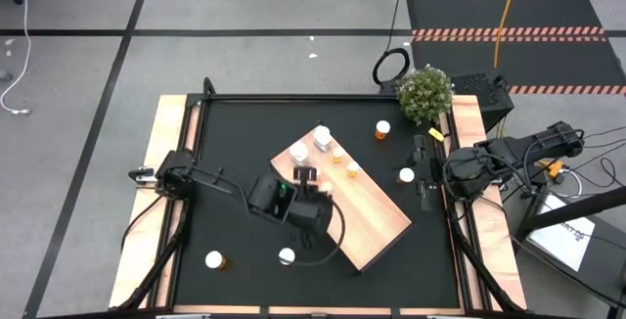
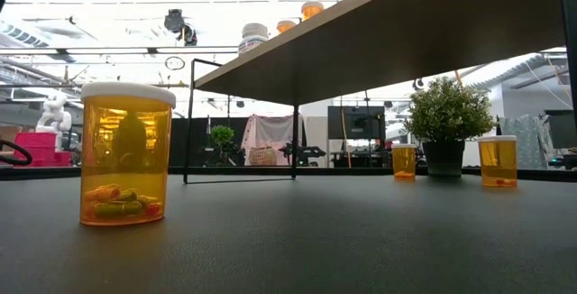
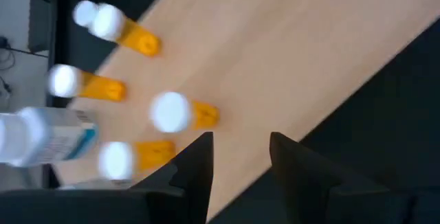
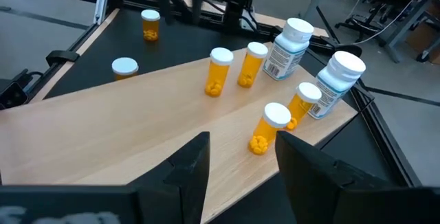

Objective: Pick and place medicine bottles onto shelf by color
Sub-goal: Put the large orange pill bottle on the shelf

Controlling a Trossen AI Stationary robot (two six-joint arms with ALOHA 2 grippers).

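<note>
The pale wood shelf [image 1: 367, 211] stands slantwise in the middle of the black mat, raised on thin legs as the low view shows [image 2: 406, 32]. Two white bottles [image 1: 321, 138] and several orange bottles [image 1: 337, 153] stand on its far-left end. Other bottles stand on the mat: [image 1: 381, 129], [image 1: 406, 175], [image 1: 213, 258], [image 1: 286, 256]. My left gripper [image 1: 305, 177] [image 3: 240, 162] hangs open above the shelf's left edge, beside the orange bottles [image 3: 182, 112], holding nothing. My right gripper [image 1: 435, 172] [image 4: 240, 162] waits open at the table's right side, facing the shelf [image 4: 137, 135].
A potted plant [image 1: 424, 94] stands at the table's far right corner. A large orange bottle [image 2: 126, 154] sits close to the low camera. The shelf's right half is bare wood [image 3: 289, 52]. Wooden rails border the mat [image 1: 161, 162].
</note>
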